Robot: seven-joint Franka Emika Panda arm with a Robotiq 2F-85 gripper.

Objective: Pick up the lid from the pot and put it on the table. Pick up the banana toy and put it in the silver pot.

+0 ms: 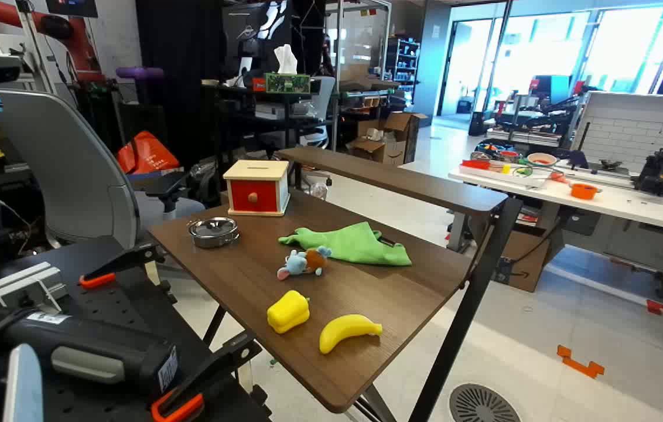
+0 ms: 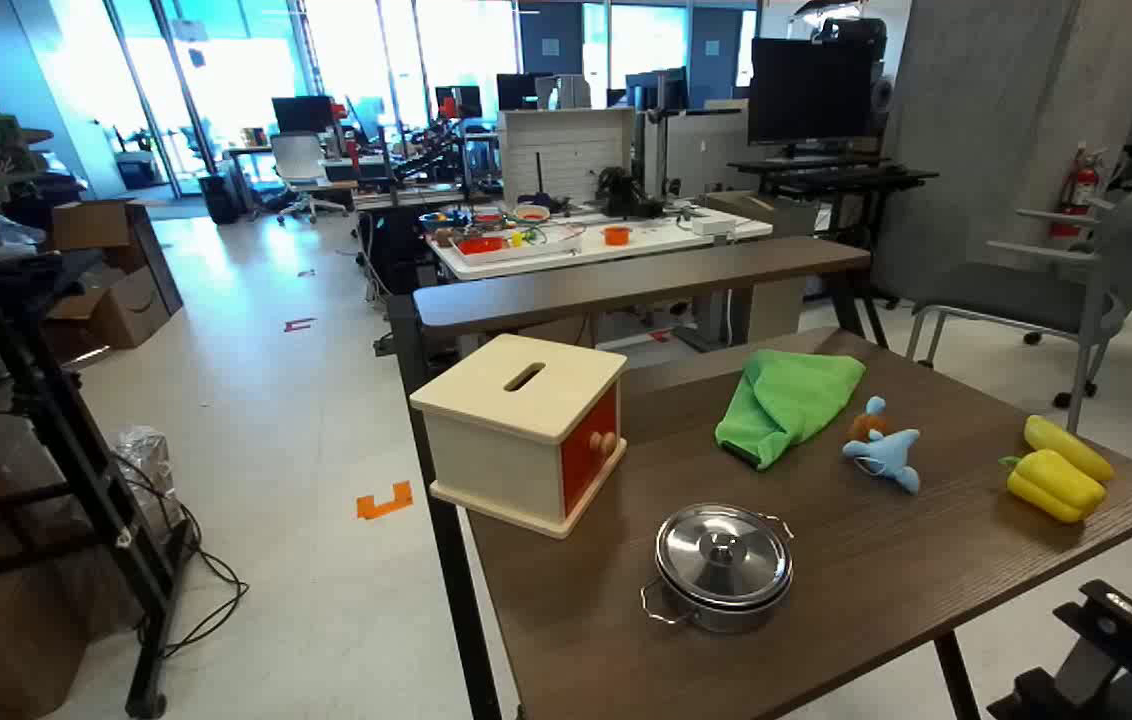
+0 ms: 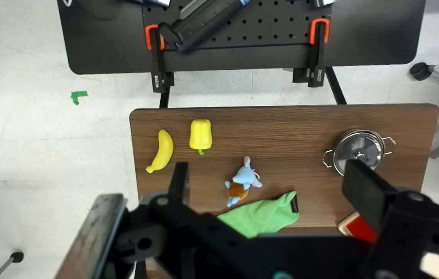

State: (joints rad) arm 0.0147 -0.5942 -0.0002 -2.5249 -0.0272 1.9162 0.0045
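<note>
Lid (image 2: pixel 711 565) seated on pot (image 2: pixel 741 620) near edge of table (image 1: pixel 381 293); banana (image 1: pixel 346 329) well apart on same top, pepper (image 1: pixel 288 312) just beside. Jaws of gripper (image 3: pixel 268 170) wide apart, nothing held. Possible trouble: slipping off the small shiny knob (image 2: pixel 722 549), or, by closing off-centre, tipping lid or shoving pot floorward; later, lodging banana across pot if lowered askew. Arrow mark (image 1: pixel 506 274), likely Amazon's, on carton (image 1: pixel 525 266); labels (image 1: pixel 47 317) on device (image 1: pixel 132 351) too small to read
</note>
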